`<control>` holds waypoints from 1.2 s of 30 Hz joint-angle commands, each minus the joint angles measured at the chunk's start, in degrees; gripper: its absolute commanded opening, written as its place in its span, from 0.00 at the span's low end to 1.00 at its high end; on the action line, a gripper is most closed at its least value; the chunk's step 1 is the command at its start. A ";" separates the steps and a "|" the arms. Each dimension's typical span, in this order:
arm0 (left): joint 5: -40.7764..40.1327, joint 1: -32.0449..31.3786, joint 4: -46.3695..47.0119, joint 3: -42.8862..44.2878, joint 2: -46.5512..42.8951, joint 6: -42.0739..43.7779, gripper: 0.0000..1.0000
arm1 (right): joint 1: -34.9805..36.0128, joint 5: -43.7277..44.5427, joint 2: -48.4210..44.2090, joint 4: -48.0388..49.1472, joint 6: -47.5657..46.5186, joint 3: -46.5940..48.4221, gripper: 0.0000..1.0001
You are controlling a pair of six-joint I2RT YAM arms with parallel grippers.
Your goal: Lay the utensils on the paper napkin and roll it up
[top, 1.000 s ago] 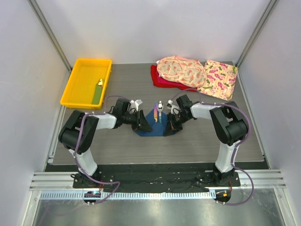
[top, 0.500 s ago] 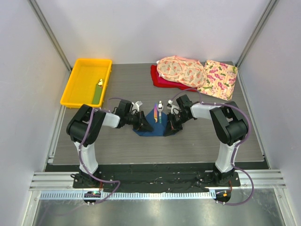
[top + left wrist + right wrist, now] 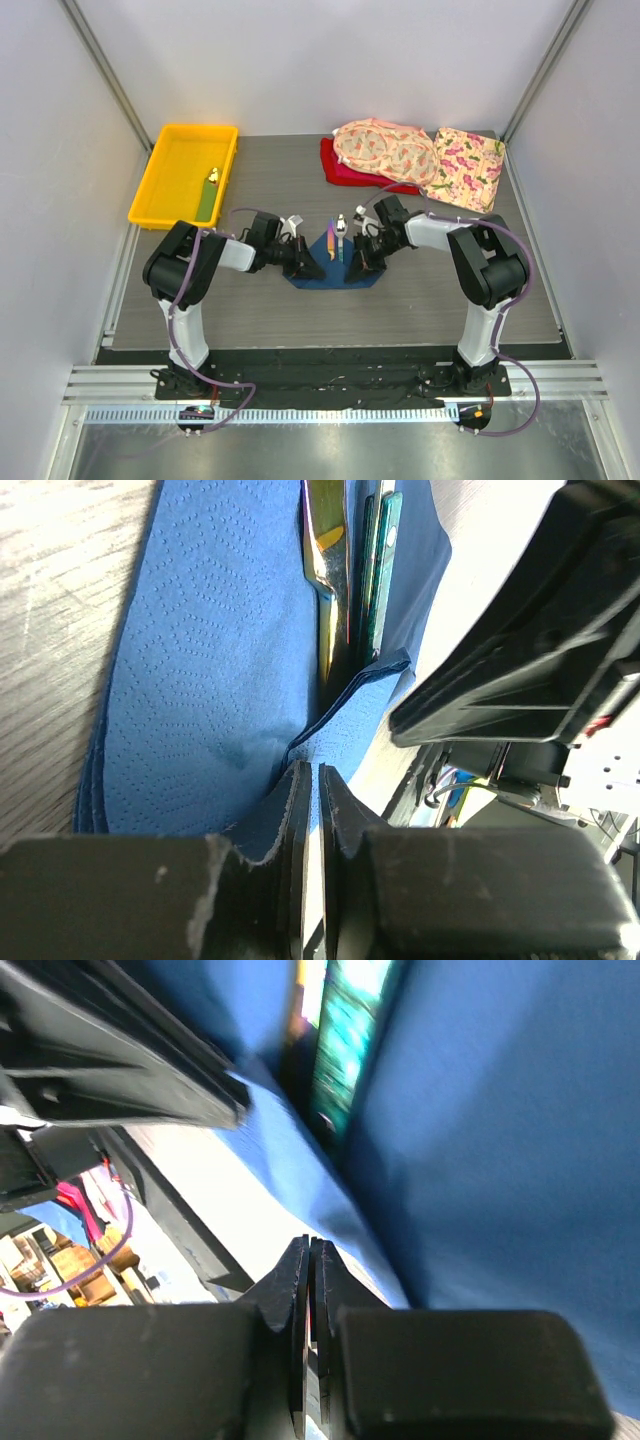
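Top external view: our utensils [image 3: 338,241] lie on the paper napkin [image 3: 328,276], long axis pointing away from us. Our left claw [image 3: 304,263] and right claw [image 3: 360,264] flank them equally, the left clenched on a napkin edge, the right shut on nothing.

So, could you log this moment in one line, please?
slim colourful-handled utensils on dark navy-blue square paper napkin | left gripper: jaws shut on napkin edge; right gripper: jaws shut, empty

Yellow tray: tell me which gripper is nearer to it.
Left. The left gripper is at the napkin's left edge, below-right of the yellow tray; the right gripper is across the napkin, farther away.
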 commanded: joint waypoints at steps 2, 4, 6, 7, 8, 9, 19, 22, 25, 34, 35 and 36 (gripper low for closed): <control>-2.18 0.28 0.23 0.08 0.77 1.73 0.12 | -0.19 -2.02 -2.87 1.45 1.73 3.95 0.06; -2.18 0.28 0.15 0.08 0.60 1.91 0.12 | -0.19 -1.23 -2.26 1.63 2.17 4.30 0.06; -2.10 0.28 0.06 0.17 0.51 2.00 0.12 | -0.28 -0.44 -1.11 1.54 1.56 4.57 0.06; -2.18 0.28 -0.12 0.17 0.60 2.00 0.12 | -0.19 0.70 -0.76 1.62 1.38 4.48 0.06; -2.10 0.28 -0.12 0.26 0.68 2.00 0.12 | -0.19 1.14 0.11 1.54 1.12 4.48 0.06; -2.10 0.28 -0.21 0.35 0.68 1.91 0.12 | -0.28 1.67 0.47 1.62 0.85 4.48 0.06; -2.53 0.28 -0.56 0.08 0.60 2.26 0.12 | -0.46 5.63 3.55 1.54 0.76 2.99 0.04; -2.71 0.28 -0.82 -0.01 0.68 2.35 0.12 | -0.46 6.16 3.55 0.93 0.33 2.81 0.04; -2.97 0.28 -1.09 0.08 0.68 2.53 0.12 | -0.54 6.68 2.32 -0.22 -0.20 2.81 0.05; -3.24 0.28 -1.61 0.17 0.77 2.53 0.12 | -3.70 4.84 -4.62 -5.05 -1.26 3.95 0.35; -3.24 0.28 -1.61 0.08 0.86 2.53 0.12 | -4.14 5.01 -5.93 -5.49 -1.35 3.78 0.39; -3.24 0.28 -1.61 0.17 0.86 2.53 0.12 | -4.50 5.19 -6.47 -6.45 -1.52 3.34 0.48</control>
